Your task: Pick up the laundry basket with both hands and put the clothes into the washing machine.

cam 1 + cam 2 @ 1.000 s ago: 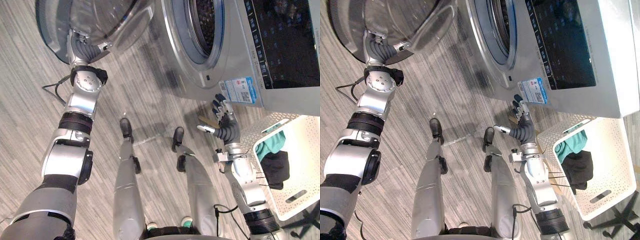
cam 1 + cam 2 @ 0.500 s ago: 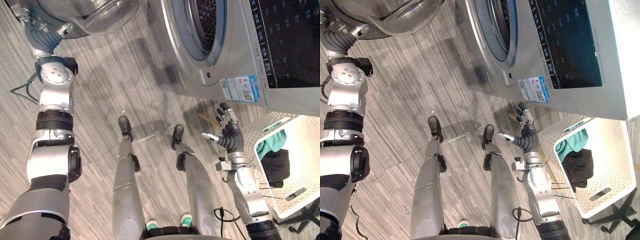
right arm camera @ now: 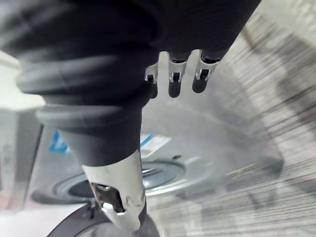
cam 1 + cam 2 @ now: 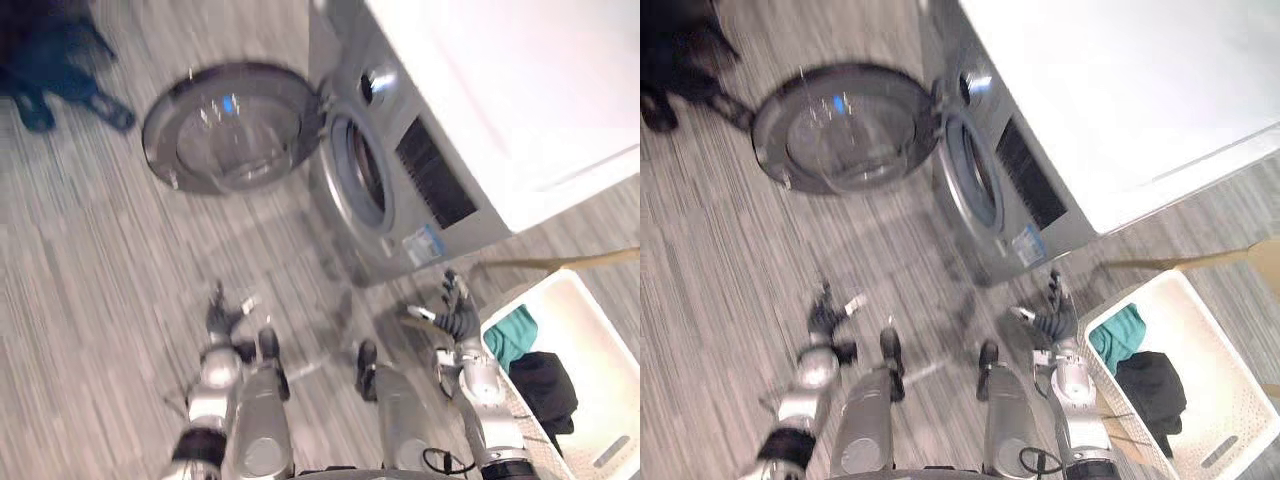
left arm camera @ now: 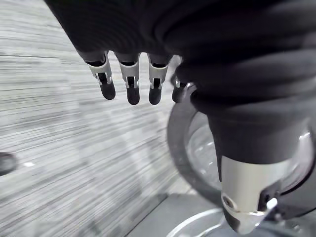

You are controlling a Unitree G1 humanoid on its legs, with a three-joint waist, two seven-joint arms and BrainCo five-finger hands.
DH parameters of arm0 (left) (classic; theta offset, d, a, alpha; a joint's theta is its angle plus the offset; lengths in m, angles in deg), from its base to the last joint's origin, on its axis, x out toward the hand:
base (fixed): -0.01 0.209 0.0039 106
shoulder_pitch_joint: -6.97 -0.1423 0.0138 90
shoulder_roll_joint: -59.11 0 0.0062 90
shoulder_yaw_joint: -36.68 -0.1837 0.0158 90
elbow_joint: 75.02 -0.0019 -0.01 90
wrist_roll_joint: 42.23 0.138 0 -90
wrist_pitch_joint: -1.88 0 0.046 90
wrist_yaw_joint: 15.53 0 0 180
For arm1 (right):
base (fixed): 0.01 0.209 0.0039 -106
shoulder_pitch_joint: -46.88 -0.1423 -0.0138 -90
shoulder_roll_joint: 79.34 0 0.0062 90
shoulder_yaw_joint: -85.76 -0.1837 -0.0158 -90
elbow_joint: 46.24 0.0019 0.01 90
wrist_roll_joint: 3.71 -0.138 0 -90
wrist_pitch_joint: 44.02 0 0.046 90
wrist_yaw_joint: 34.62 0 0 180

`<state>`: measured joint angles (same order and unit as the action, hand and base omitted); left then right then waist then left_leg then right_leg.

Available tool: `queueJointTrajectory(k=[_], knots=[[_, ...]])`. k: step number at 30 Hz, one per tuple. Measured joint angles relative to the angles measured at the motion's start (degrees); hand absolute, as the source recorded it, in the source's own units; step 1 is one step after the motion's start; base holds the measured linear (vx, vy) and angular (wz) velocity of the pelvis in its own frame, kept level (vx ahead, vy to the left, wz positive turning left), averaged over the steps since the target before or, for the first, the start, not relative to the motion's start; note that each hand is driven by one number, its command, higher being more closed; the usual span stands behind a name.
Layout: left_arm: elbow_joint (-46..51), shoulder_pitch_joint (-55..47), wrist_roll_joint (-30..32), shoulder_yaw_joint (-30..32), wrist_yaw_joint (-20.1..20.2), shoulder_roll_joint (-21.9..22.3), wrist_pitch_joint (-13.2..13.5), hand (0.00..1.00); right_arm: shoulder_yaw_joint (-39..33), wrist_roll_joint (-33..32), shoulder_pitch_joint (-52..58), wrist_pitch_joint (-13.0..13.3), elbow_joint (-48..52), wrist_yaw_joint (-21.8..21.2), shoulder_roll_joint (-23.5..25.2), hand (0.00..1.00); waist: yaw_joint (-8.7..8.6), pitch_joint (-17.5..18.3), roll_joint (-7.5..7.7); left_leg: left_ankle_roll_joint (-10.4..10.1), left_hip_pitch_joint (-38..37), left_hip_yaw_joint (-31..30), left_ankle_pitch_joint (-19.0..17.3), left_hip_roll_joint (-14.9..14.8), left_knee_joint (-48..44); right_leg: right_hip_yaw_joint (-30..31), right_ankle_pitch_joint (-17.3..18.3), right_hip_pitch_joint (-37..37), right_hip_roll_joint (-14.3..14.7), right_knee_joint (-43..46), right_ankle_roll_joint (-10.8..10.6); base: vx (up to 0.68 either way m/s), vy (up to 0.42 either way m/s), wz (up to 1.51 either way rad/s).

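- One washing machine (image 4: 470, 120), white on top with a silver-grey front, stands ahead of the robot and to its right; its single round drum opening (image 4: 360, 178) is uncovered.
- One round door (image 4: 232, 128) with a clear window, swung fully open to the robot's left and hinged at the edge of the opening.
- One white perforated laundry basket (image 4: 1225, 395) sits on a chair at the robot's right, just beside the right arm; neither hand touches it.
- Two garments lie inside the basket, both at the end nearer the machine: one teal piece (image 4: 1116, 336) and one black piece (image 4: 1152, 385), touching each other.
- Two hands, both holding nothing:
  - right hand (image 4: 455, 312) is raised between the machine's front and the basket's near corner; its fingers are straight and spread, with the thumb out to the side;
  - left hand (image 4: 222, 318) hangs low over bare floor, well apart from the door and the basket; its own wrist view shows the fingers extended in a row, with nothing between them and the thumb.
- One blue-and-white label (image 4: 425, 243) on the machine's front, below the opening.
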<state>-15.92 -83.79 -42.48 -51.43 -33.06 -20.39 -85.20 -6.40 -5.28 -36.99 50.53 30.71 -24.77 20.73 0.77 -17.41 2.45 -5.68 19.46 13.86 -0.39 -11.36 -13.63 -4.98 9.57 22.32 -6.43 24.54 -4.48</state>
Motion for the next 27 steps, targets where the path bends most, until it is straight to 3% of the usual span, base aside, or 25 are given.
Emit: queueJointTrajectory(k=[3,8,9,10,11,13,14,15,16,18,19,20,21,22,23,24,25,27], knots=[[-10.2,-3.18,1.63,1.55,2.11,0.85,-0.28,0.0,-2.36,1.84,1.01,-1.58,-2.8,-0.06,0.09,0.0,-0.27,3.13,-1.98,0.13,-4.75,2.37,0.15,0.39,3.3,2.48,-2.73,-3.29,0.56,-4.54,-0.57,0.11,0.007,-0.45],[-21.92,-4.76,6.96,6.51,3.94,0.29,-1.49,0.0,-1.88,6.77,0.16,-1.29,2.34,0.0,1.01,0.0,-1.45,5.06,-2.95,0.24,-12.66,11.65,-0.69,0.2,6.33,11.02,-9.05,-7.01,2.58,-12.75,-1.7,0.07,0.059,-1.08],[-23.25,-5.08,7.86,6.71,4.21,0.22,-1.59,0.0,-1.31,7.56,-0.41,-1.09,3.07,-0.06,0.91,0.0,-1.42,5.11,-2.96,0.48,-14.45,15.45,-1.36,-0.39,6.57,7.9,-11.49,-6.94,2.57,-14.77,-0.2,0.01,0.069,-1.58],[-23.58,-5.44,8.09,6.99,4.53,0.25,-1.98,0.0,-1.2,8.28,-0.64,-1.03,3.24,-0.07,1.0,0.0,-1.38,5.17,-2.86,0.65,-15.44,17.67,-1.73,-1.13,6.55,3.56,-11.52,-7.21,1.89,-15.88,2.66,-0.02,0.048,-1.54],[-24.01,-5.8,8.67,7.42,4.97,0.35,-2.73,0.0,-1.28,8.94,-0.93,-0.97,3.37,-0.04,0.67,0.0,-1.63,5.21,-3.24,1.28,-17.06,21.48,-2.6,-1.62,6.2,-7.81,-8.48,-7.83,-1.03,-15.53,7.47,-0.03,0.061,-1.22],[-24.96,-6.23,10.01,7.4,5.1,0.6,-3.13,0.0,-1.1,8.96,-1.24,-0.88,3.36,-0.07,0.51,0.0,-1.25,5.29,-2.98,0.17,-20.38,26.43,-3.56,-3.31,5.8,-22.71,-6.47,-9.09,-6.11,-11.24,10.0,-0.02,0.048,-1.47],[-25.48,-6.52,10.18,7.28,5.3,-0.21,-3.76,0.0,-0.89,8.97,-0.85,-0.73,3.47,-0.07,0.51,0.0,-1.63,5.84,-1.93,-0.84,-21.83,29.06,-5.28,-3.61,3.5,-28.18,-6.15,-8.94,-9.2,-7.36,10.66,0.02,-0.01,-1.4],[-25.68,-6.62,10.42,7.28,5.41,-0.49,-3.93,0.0,-0.88,8.97,-0.54,-0.67,3.6,-0.1,0.36,0.0,-1.68,6.03,-1.59,-1.46,-22.54,30.13,-6.34,-4.16,1.96,-29.24,-6.51,-8.98,-9.87,-6.48,10.26,0.06,-0.091,-1.41],[-25.88,-6.44,11.28,7.27,5.83,-0.45,-4.02,0.0,-0.81,9.0,0.31,-0.64,4.56,-0.09,-0.65,0.0,-1.71,6.38,-1.81,-2.87,-23.95,32.34,-9.16,-5.85,-0.4,-28.67,-7.28,-9.04,-8.73,-6.39,7.58,0.07,-0.096,-1.31],[-25.9,-6.2,11.99,7.22,6.17,0.18,-3.94,0.0,-0.58,9.7,0.32,-0.58,5.55,-0.09,-2.04,0.0,-1.29,6.66,-2.71,-4.28,-24.22,32.0,-12.33,-6.62,-1.2,-26.34,-6.83,-8.31,-6.04,-7.04,6.58,0.02,-0.129,-1.44],[-25.91,-7.11,12.19,7.26,6.18,1.1,-3.86,0.0,0.61,10.79,0.19,-0.43,5.76,-0.09,-3.22,0.0,-1.47,7.16,-4.43,-5.27,-24.45,33.31,-13.31,-8.95,-3.24,-24.57,-4.65,-6.49,-5.16,-1.3,6.81,0.08,-0.175,-1.31],[-25.82,-7.45,12.08,7.23,6.16,0.92,-3.73,0.0,1.03,11.17,1.54,-0.42,7.14,-0.01,-3.88,0.0,-2.24,7.63,-3.9,-5.11,-24.98,33.86,-14.12,-11.36,-9.5,-22.71,0.79,-7.27,-4.05,1.65,5.03,0.19,-0.221,-1.34],[-25.83,-7.07,11.85,7.3,6.11,0.14,-3.56,0.0,0.83,11.47,1.67,-0.75,7.22,0.05,-4.22,0.0,-1.93,7.12,-4.73,1.86,-21.21,28.31,-13.27,-15.74,-20.4,-20.56,2.18,-7.2,-2.03,1.75,5.82,0.22,-0.212,-0.78],[-25.75,-6.98,11.83,7.27,6.15,0.0,-3.54,0.0,0.77,11.5,1.68,-0.82,7.23,0.03,-4.23,0.0,-1.85,7.06,-4.82,4.21,-19.61,25.86,-12.01,-16.29,-23.27,-20.17,2.04,-7.4,-1.23,1.26,6.06,0.19,-0.217,-0.88],[-25.71,-6.88,11.4,7.14,5.98,0.07,-3.53,0.0,0.16,11.54,1.74,-0.83,7.82,0.19,-4.49,0.0,-1.59,6.5,-4.96,8.53,-13.65,15.53,-7.74,-16.41,-31.36,-18.44,0.75,-8.95,-0.42,-1.46,7.13,0.18,-0.146,-0.85],[-25.49,-6.84,10.53,7.17,5.79,0.75,-3.04,0.0,-0.23,11.67,1.37,-0.8,7.94,0.6,-4.62,0.0,-1.33,5.81,-4.97,4.18,-10.14,7.46,-11.05,-12.84,-33.52,-16.25,0.01,-10.03,-0.19,-3.14,7.52,0.21,-0.085,-0.9],[-25.39,-6.91,10.14,6.89,5.85,0.8,-2.6,0.0,-0.34,11.75,1.26,-0.85,7.91,1.03,-4.86,0.0,-1.21,5.64,-5.25,3.08,-8.81,4.37,-12.67,-10.69,-33.13,-15.47,-0.32,-10.73,-0.17,-3.93,7.25,0.24,-0.011,-0.88],[-24.93,-6.89,9.75,4.7,5.86,0.85,-1.98,0.0,-0.36,13.06,1.24,-0.88,7.62,1.34,-5.9,0.0,0.18,5.44,-5.54,2.11,-6.85,-4.13,-14.36,-2.77,-22.48,-11.75,-1.52,-12.65,0.46,-6.44,6.3,0.25,0.02,-0.91]])
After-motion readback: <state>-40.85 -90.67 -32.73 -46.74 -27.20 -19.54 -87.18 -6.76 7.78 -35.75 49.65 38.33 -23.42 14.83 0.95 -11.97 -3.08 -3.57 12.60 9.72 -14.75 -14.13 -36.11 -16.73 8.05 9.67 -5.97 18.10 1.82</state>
